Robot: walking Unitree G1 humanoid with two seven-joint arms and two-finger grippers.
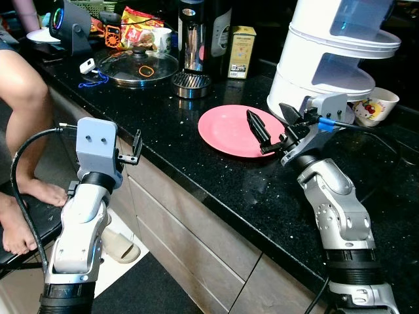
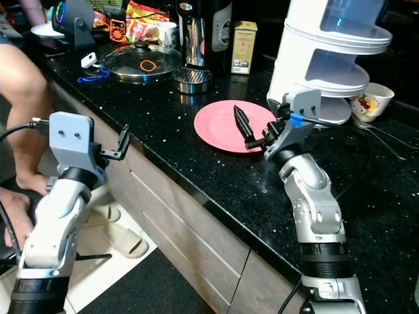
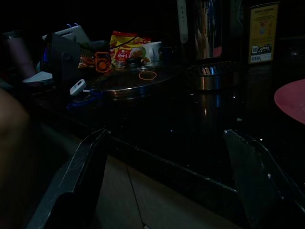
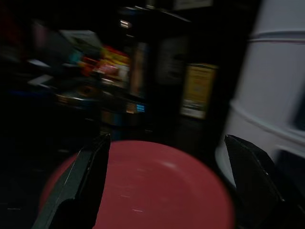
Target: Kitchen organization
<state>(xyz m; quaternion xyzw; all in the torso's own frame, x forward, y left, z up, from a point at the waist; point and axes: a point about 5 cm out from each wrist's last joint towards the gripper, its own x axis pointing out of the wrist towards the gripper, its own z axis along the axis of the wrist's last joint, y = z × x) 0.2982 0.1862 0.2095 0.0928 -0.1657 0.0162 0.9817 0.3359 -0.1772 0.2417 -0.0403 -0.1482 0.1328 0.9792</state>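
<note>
Along the black counter, reaching for a plate

Off the counter edge, the left gripper hangs idle, fingers spread on nothing. Further right the pink plate lies flat on the counter, just before the white tiered rack; being round, it has no long axis and points no way. Over its near rim the right gripper is spread wide. Judged: lower one finger under the rim and close gently, clear of the rack.
</note>
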